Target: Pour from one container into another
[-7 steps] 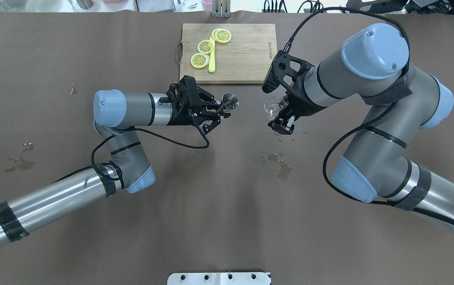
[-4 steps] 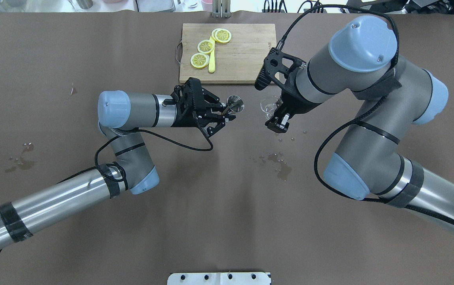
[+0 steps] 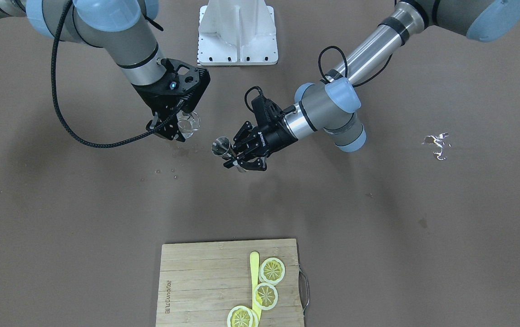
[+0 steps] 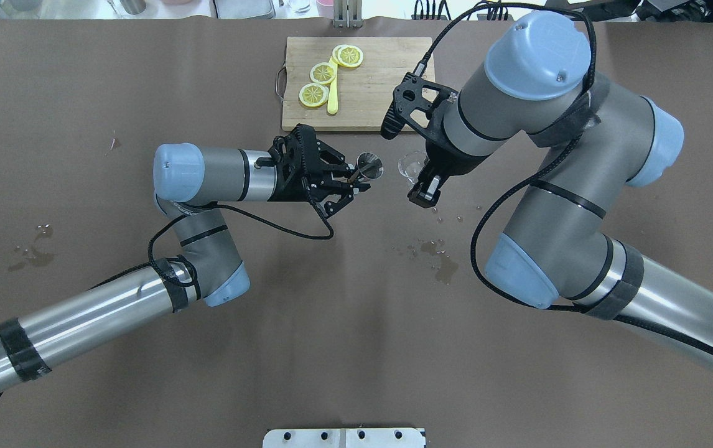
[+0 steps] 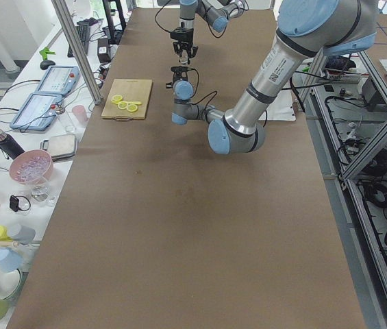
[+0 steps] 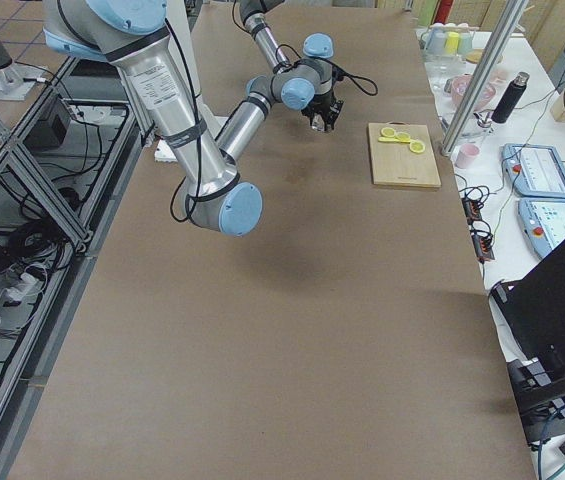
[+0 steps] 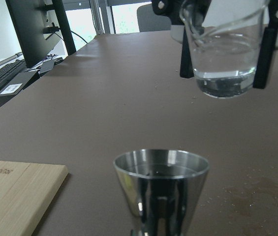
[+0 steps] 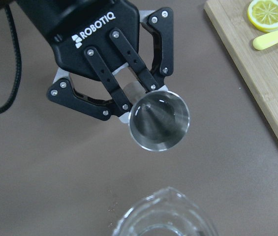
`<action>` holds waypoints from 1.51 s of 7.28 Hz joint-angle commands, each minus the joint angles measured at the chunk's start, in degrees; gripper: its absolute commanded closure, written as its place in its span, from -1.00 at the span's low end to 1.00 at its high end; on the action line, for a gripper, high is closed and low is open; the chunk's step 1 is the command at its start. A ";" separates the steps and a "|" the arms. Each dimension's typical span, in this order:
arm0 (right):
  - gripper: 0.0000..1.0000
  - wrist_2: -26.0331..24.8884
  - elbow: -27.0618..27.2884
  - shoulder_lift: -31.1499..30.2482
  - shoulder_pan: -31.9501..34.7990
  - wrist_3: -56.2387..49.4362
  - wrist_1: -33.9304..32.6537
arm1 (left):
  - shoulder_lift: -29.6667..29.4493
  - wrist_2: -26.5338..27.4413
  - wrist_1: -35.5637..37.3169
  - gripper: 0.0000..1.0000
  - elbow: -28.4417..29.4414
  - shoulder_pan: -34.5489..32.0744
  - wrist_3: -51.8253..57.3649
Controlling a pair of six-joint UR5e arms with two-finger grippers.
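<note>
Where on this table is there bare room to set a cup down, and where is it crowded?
Free: the wide cloth between the wet patch and the base plate; also left of the cutting board. Crowded: mid-table, around the held jigger and glass.

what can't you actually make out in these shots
- Whether the jigger holds liquid: right wrist view, reflections inside hide it.
- Jigger's lower half and the hold of the left gripper: left wrist view, cut off by the bottom edge.
- Glass cup base: right wrist view, cut off below.
- Right gripper hold: side views, too small.
</note>
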 commanded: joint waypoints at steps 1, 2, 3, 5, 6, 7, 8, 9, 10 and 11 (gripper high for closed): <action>1.00 0.68 -1.81 1.82 -0.06 -1.71 -1.94 | 0.09 -0.01 -0.06 1.00 0.00 0.01 -0.07; 1.00 1.55 -3.38 3.05 0.03 -1.80 -2.47 | 0.09 -0.01 0.03 1.00 0.00 0.01 0.01; 1.00 1.99 -4.09 4.02 0.03 -1.80 -3.87 | 0.09 -0.01 -0.06 1.00 0.00 -0.08 -0.07; 1.00 2.52 -6.02 6.39 0.03 -3.98 -7.12 | 0.09 0.08 -0.06 1.00 -0.09 -0.08 0.02; 1.00 2.96 -6.99 7.53 0.12 -4.52 -8.53 | 0.09 0.08 -0.06 1.00 -0.09 -0.08 0.02; 1.00 3.14 -8.48 9.46 0.12 -5.39 -10.46 | 0.09 0.08 -0.06 1.00 -0.09 -0.08 0.02; 1.00 3.31 -9.62 10.78 0.20 -6.71 -12.48 | 0.18 0.08 -0.06 1.00 -0.09 -0.08 0.02; 1.00 3.40 -9.98 12.01 0.21 -7.42 -14.67 | 0.18 0.08 -0.06 1.00 -0.09 -0.08 0.02; 1.00 3.58 -10.07 12.46 0.12 -8.47 -16.35 | 0.18 0.08 -0.06 1.00 -0.09 -0.08 0.02; 1.00 3.67 -10.68 13.16 0.12 -8.91 -17.49 | 0.09 0.08 -0.06 1.00 -0.09 -0.08 0.02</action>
